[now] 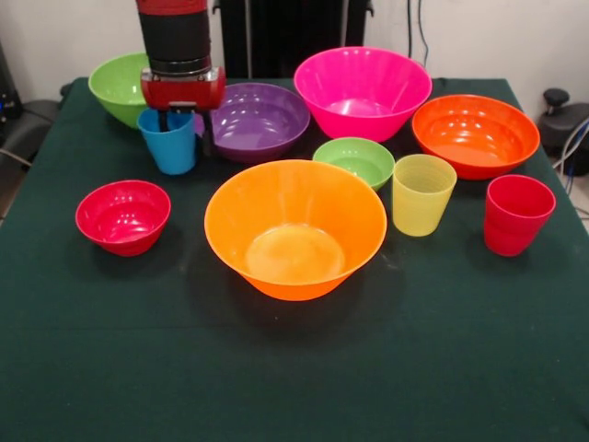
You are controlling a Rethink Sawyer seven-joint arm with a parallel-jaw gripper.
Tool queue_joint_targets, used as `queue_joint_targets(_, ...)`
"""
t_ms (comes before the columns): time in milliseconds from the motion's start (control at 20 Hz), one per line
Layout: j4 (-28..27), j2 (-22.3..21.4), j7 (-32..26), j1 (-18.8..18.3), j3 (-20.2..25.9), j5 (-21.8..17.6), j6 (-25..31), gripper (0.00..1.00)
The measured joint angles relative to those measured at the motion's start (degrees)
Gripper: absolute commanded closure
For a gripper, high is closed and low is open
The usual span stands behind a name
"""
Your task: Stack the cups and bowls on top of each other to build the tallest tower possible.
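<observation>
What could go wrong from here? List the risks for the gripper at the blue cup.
1. The gripper straddles the rim of the small translucent blue plastic cup; a thin-wall pinch may slip or tilt the cup.
2. The glossy purple plastic bowl and lime green plastic bowl sit close on either side, so a sideways lift could knock them.
3. Nothing is stacked yet; the yellow-green cup offers only a narrow base.

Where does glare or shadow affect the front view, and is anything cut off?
Front view: overhead light leaves a bright sheen in the big orange bowl and pink bowl; soft shadows ring each piece on the green table; the arm is cropped at the top, its pincer at the blue cup.
</observation>
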Motion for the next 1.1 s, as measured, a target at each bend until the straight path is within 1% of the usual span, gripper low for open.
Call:
queue_joint_targets(50, -0.02, 0.05, 0.0, 0.34, -0.34, 0.0, -0.11, 0.0)
queue_joint_targets(100, 0.0, 0.15, 0.0, 1.83, -1.95, 0.0, -0.3, 1.0)
queue_joint_targets(200, 0.0, 0.15, 0.0, 2.01, -2.15, 0.0, -0.3, 1.0)
queue_joint_targets(500, 0.01, 0.05, 0.01, 4.0, -5.03, 0.01, -0.3, 1.0)
queue_joint_targets(800, -0.04, 0.05, 0.01, 4.4, -5.61, 0.09, -0.31, 1.0)
queue_joint_targets(1000, -0.31, 0.01, 0.01, 4.67, -5.61, 0.75, -0.22, 1.0)
queue_joint_targets(1100, -0.57, -0.38, 0.01, 4.84, -5.53, 2.28, 0.85, 1.0)
